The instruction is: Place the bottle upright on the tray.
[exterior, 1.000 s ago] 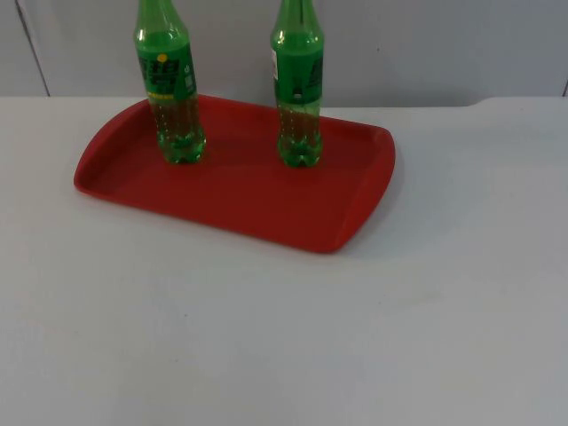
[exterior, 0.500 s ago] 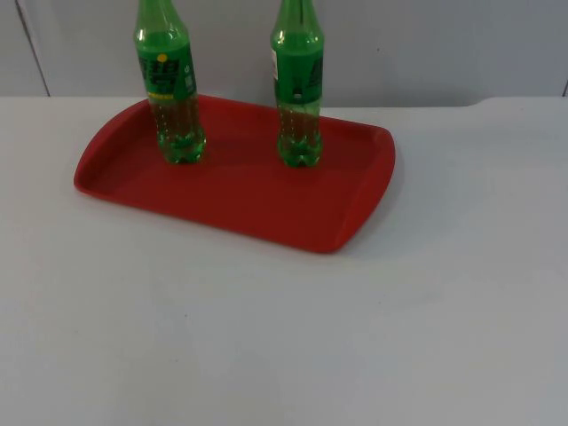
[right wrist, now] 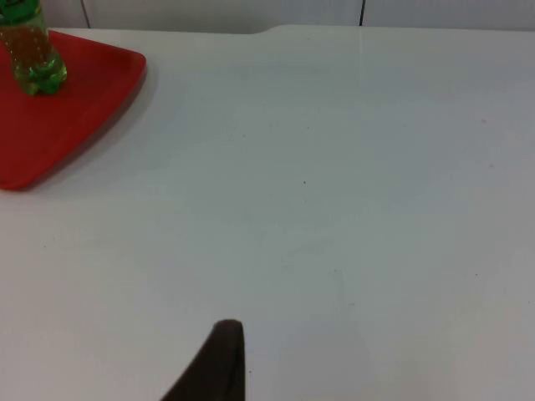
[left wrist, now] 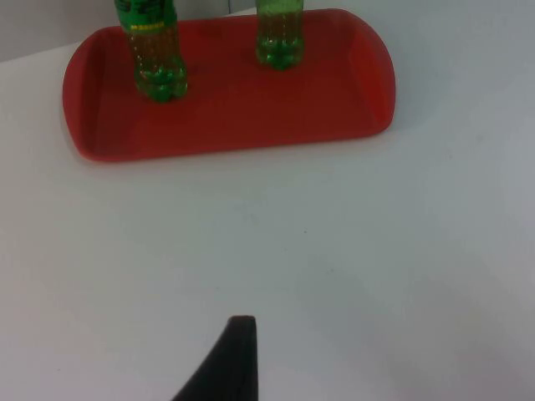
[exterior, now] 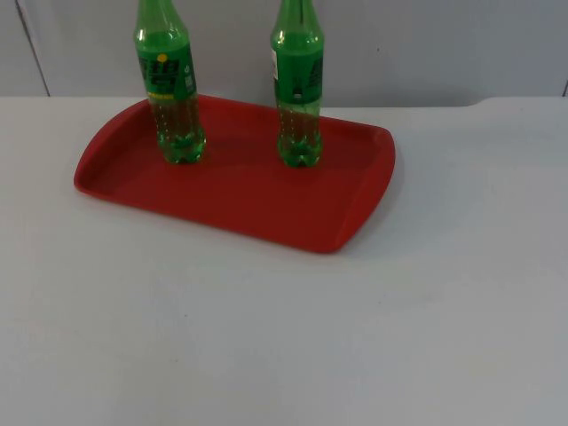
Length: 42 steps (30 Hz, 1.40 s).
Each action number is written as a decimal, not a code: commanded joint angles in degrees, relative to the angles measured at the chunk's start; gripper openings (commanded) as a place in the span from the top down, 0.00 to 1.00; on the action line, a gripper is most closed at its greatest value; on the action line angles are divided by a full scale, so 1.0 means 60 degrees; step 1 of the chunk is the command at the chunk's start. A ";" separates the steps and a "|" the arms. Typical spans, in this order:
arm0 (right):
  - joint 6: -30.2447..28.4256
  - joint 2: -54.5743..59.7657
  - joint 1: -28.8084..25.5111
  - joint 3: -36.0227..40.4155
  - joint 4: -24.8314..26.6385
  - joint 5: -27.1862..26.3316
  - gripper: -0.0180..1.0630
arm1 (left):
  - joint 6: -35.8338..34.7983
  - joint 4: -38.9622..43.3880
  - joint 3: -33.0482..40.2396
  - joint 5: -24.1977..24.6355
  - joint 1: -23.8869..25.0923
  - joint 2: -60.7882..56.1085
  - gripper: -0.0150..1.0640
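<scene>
White table (exterior: 284, 337), red tray (exterior: 266, 209) — two green bottles (exterior: 173, 84) apparently upright

The tray (exterior: 240, 191) lies on the table (exterior: 355, 337) in the upper left of the top view, its far edge near the partition wall (exterior: 426, 44). Two bottles stand upright on it, apart: the left bottle (exterior: 169, 89) toward the tray's left end, the right bottle (exterior: 298, 89) right of its middle.

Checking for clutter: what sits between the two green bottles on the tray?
Nothing: in the top view, only bare red tray floor separates the left bottle from the right bottle.
</scene>
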 commanded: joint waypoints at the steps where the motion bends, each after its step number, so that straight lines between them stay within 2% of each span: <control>1: -0.0011 -0.0029 -0.0071 0.0018 -0.0018 -0.0011 0.01 | 0.0013 -0.0046 0.0054 -0.0080 -0.0018 -0.0044 0.01; 21: -0.0011 -0.0029 -0.0071 0.0018 -0.0018 -0.0011 0.01 | 0.0013 -0.0046 0.0054 -0.0080 0.0163 -0.0044 0.01; 25: -0.0011 -0.0029 -0.0071 0.0018 -0.0018 -0.0011 0.01 | 0.0013 -0.0046 0.0054 -0.0080 0.0676 -0.0044 0.01; 36: -0.0011 -0.0029 -0.0071 0.0018 -0.0018 -0.0011 0.01 | 0.0013 -0.0046 0.0054 -0.0080 0.3079 -0.0044 0.01; 42: -0.0011 -0.0029 -0.0071 0.0018 -0.0018 -0.0011 0.01 | 0.0013 -0.0046 0.0054 -0.0080 0.4030 -0.0044 0.01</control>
